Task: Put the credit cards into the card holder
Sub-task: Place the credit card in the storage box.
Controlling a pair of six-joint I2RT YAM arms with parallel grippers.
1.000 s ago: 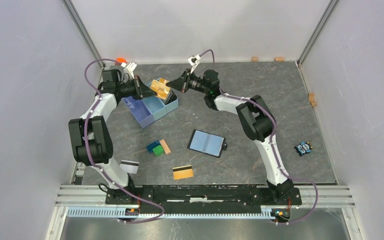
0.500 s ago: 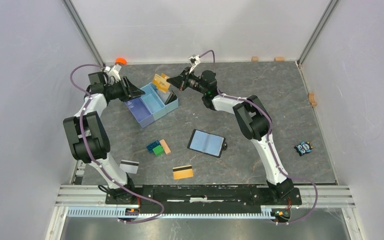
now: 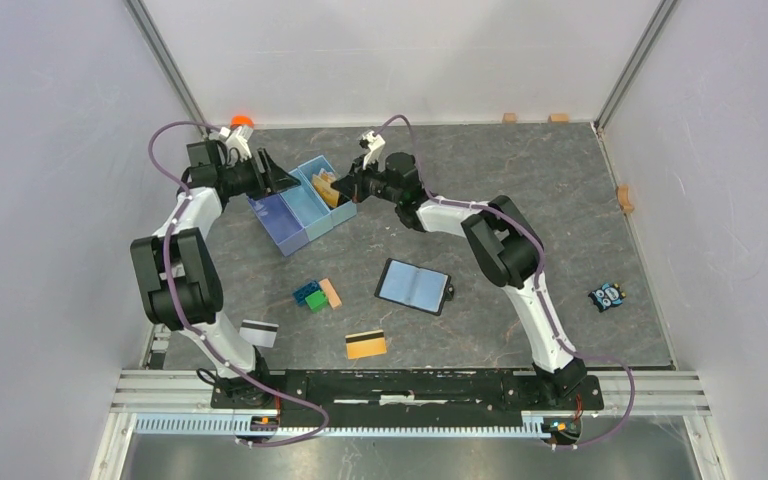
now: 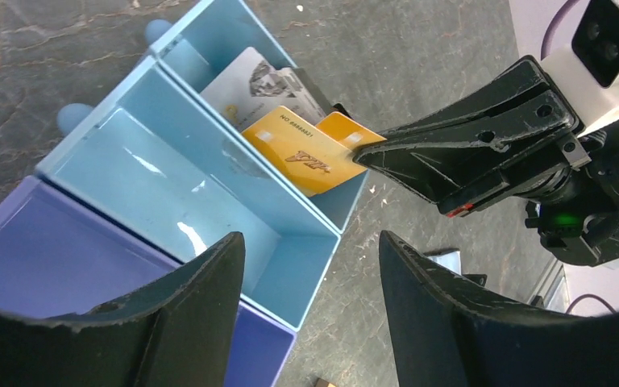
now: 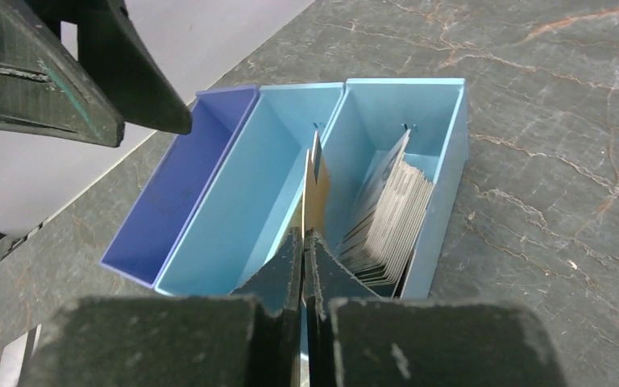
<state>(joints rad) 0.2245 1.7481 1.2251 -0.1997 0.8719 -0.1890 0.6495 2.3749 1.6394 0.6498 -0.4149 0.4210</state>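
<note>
Your right gripper (image 5: 302,242) is pinching gold cards (image 4: 300,158) on edge over the tray (image 3: 278,222), near its end compartment, where a stack of cards (image 5: 387,218) leans. Your left gripper (image 4: 310,242) hangs spread over the tray's purple end. The card holder (image 3: 413,285) lies open, well apart from the tray.

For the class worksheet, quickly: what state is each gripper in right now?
Left gripper: open, holding nothing.
Right gripper: shut on gold credit cards.
</note>
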